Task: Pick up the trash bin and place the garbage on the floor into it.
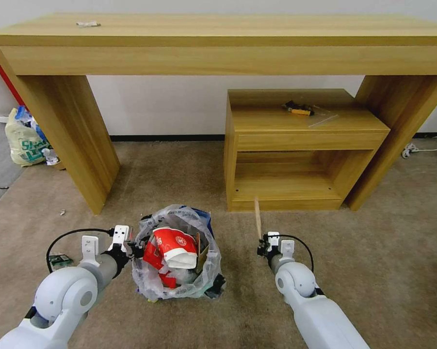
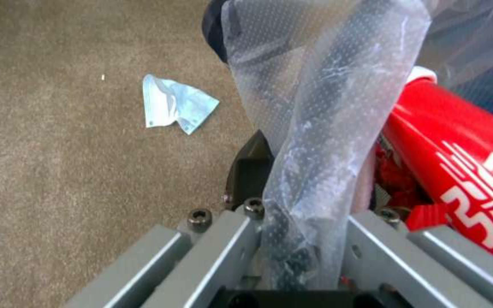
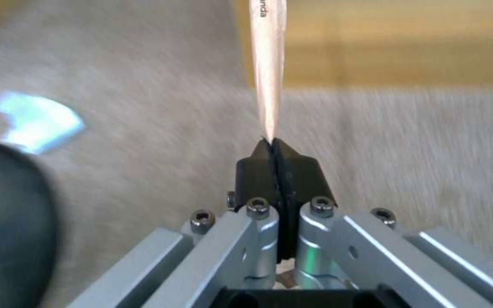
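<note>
The trash bin (image 1: 179, 286), a dark round bin lined with a crinkly clear bag, is on the beige carpet floor (image 1: 373, 252) in front of me. It holds a red and white paper cup (image 1: 175, 247), red wrappers and cardboard. My left gripper (image 1: 133, 249) is shut on the bin's left rim. In the left wrist view, the bag (image 2: 326, 85) runs between the fingers of my left gripper (image 2: 309, 171), beside the red cup (image 2: 458, 162). My right gripper (image 1: 263, 244) is shut on the lower end of a wooden stick (image 1: 257, 217), which points up and away from my right gripper (image 3: 273, 143). A blue-white scrap (image 2: 175, 105) lies on the carpet.
A long wooden desk (image 1: 218, 43) spans the back, with a low open shelf unit (image 1: 296, 155) under it on the right. A yellowish printed bag (image 1: 26, 140) leans by the desk's left leg. A small bit of litter (image 1: 62, 212) lies at left, and cables (image 1: 417, 148) at far right.
</note>
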Motion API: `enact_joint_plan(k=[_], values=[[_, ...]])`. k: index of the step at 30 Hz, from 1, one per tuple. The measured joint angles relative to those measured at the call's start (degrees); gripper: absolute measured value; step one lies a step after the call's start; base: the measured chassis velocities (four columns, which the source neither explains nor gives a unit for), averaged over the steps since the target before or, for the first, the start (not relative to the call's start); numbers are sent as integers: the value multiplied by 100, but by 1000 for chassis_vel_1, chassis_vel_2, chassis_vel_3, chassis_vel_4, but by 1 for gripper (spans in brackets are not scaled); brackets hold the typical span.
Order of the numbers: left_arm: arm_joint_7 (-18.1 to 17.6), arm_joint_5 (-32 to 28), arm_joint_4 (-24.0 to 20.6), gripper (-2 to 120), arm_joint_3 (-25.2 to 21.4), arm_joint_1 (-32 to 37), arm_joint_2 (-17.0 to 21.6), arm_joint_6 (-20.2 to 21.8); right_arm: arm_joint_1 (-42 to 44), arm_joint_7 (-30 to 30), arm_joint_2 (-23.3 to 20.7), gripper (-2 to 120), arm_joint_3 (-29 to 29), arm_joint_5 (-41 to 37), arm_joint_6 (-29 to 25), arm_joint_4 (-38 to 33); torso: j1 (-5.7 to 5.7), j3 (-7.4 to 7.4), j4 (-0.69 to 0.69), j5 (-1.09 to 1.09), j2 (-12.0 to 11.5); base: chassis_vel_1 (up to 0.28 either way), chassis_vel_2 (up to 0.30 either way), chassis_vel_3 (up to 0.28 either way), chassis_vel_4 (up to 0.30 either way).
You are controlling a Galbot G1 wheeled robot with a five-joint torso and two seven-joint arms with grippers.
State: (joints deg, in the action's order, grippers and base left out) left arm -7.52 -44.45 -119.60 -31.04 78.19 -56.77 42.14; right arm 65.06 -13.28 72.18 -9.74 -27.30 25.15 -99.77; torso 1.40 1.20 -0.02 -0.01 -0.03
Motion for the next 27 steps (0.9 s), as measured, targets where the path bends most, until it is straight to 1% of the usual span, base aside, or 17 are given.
enact_joint_plan(k=[3,5,7,9,10,11,12,15,17,19,21,23,25,27], values=[[-8,6,114,0,66,-97,9,0,20,69,-218,0,211,91,-157,-709,0,0,-1,0,0,0,0,0,0],[-9,8,126,0,68,-105,16,0,-14,90,-250,0,252,91,-181,-802,0,0,-1,0,0,0,0,0,0],[-12,9,182,0,78,-144,68,0,-224,212,-414,0,408,80,-296,-1126,0,0,1,0,0,0,0,0,0],[-13,9,196,0,88,-159,86,0,-276,252,-456,0,434,73,-324,-1185,0,0,2,0,0,0,0,0,0],[-14,2,268,0,141,-248,166,0,-487,450,-649,0,550,17,-471,-1386,0,1,2,1,0,0,0,0,0],[-14,-3,304,0,167,-293,194,0,-580,556,-750,0,618,-12,-565,-1465,0,1,1,-1,0,0,0,0,0],[-14,-3,304,0,167,-293,194,0,-580,556,-750,0,618,-12,-565,-1465,0,1,1,-1,0,0,0,0,0],[-8,-30,427,0,268,-427,296,0,-833,983,-1055,0,907,-114,-781,-1690,0,1,0,0,0,0,0,0,0],[-5,-33,446,0,280,-448,311,0,-847,1008,-1077,0,942,-128,-789,-1706,0,1,1,0,0,0,0,0,0],[10,-70,531,0,332,-570,390,0,-897,1127,-1160,0,1208,-233,-833,-1801,0,1,0,0,0,0,0,0,0],[16,-76,546,0,342,-593,404,0,-901,1141,-1165,0,1248,-245,-838,-1810,0,1,0,0,0,0,0,0,0],[51,-107,612,0,400,-710,476,0,-967,1186,-1180,0,1627,-331,-875,-1832,0,1,0,0,0,0,0,0,0],[56,-115,626,0,416,-740,494,0,-985,1191,-1177,0,1719,-342,-891,-1822,0,1,0,0,0,0,0,0,0],[61,-139,653,0,479,-834,555,0,-1084,1253,-1112,0,2019,-338,-937,-1699,0,0,0,0,0,0,0,0,0]])
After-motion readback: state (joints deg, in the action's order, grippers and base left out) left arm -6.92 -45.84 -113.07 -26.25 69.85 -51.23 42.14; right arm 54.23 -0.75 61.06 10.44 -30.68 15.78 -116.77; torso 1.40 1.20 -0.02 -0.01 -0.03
